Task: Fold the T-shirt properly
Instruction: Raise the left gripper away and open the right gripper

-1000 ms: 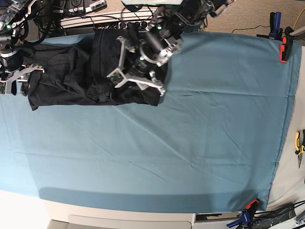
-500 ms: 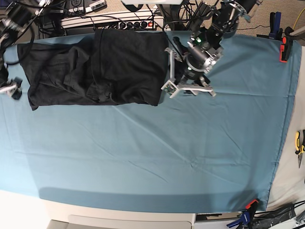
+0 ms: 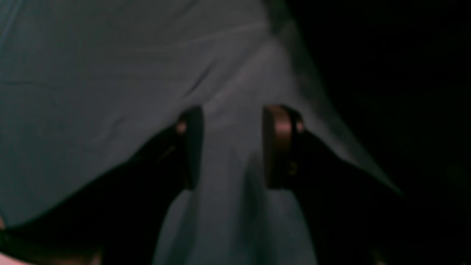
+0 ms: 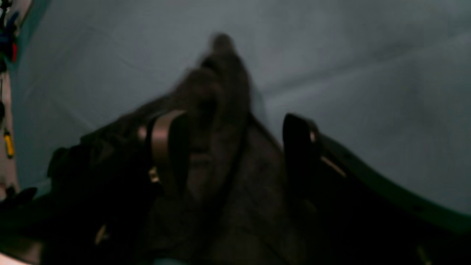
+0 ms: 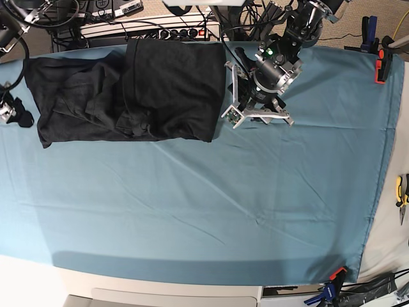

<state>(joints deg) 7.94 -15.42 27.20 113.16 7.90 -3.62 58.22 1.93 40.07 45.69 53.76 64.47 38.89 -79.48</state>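
The black T-shirt [image 5: 128, 89] lies partly folded at the back left of the teal table cloth [image 5: 243, 211], with a doubled panel on its right half. My left gripper [image 5: 259, 119] hovers open over bare cloth just right of the shirt's edge. In the left wrist view the left gripper [image 3: 233, 147] has only teal cloth between its fingers, and the shirt [image 3: 386, 92] is dark at the right. My right gripper [image 5: 7, 112] sits at the far left edge by the shirt's sleeve. In its own view the right gripper [image 4: 232, 147] stands wide open with a ridge of shirt fabric [image 4: 220, 110] lying loose between the jaws.
Orange clamps [image 5: 381, 64] and a blue clamp [image 5: 332, 291] pin the cloth at the right corners. Yellow-handled pliers [image 5: 401, 192] lie off the cloth at the right edge. A power strip and cables [image 5: 153, 29] run along the back edge.
My left gripper has moved right and lower, from above the shirt's folded panel to above bare cloth. My right gripper has opened, come lower and drawn back left.
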